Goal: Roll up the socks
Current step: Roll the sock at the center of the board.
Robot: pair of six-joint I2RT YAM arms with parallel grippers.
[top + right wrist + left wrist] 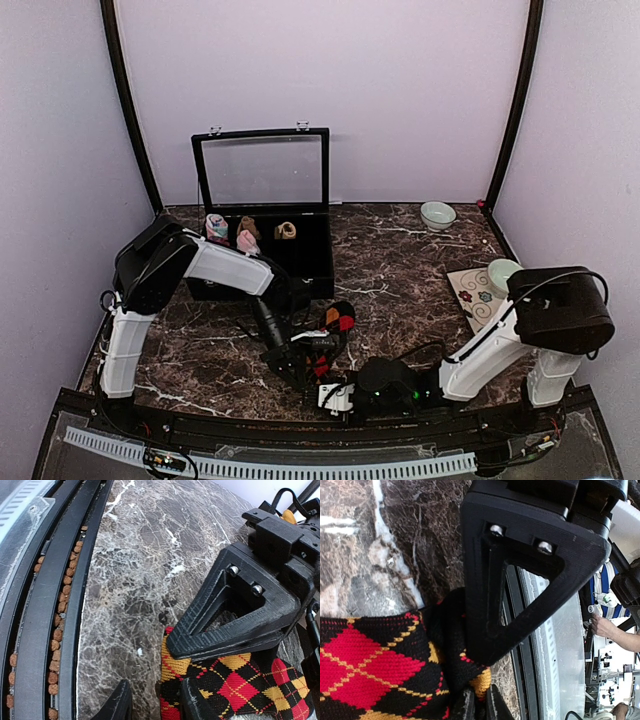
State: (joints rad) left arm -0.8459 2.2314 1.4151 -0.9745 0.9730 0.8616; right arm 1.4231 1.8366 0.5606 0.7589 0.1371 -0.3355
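Note:
A black sock with red-orange argyle diamonds (335,322) lies bunched on the marble table near its front edge. My left gripper (303,362) is shut on a yellow-edged fold of this sock, seen between its fingertips in the left wrist view (480,705); the sock (365,665) spreads to the left. My right gripper (325,385) is open in the right wrist view (157,702), with the sock's edge (240,685) between its fingers and its right finger (197,700) lying against the sock. The cream striped sock is out of view.
A black box with a raised glass lid (300,260) stands at the back left and holds small sock rolls (247,235). A pale bowl (437,214) sits at the back right. A green cup (502,272) stands on a patterned mat (472,298). The table's front rail (50,605) is close.

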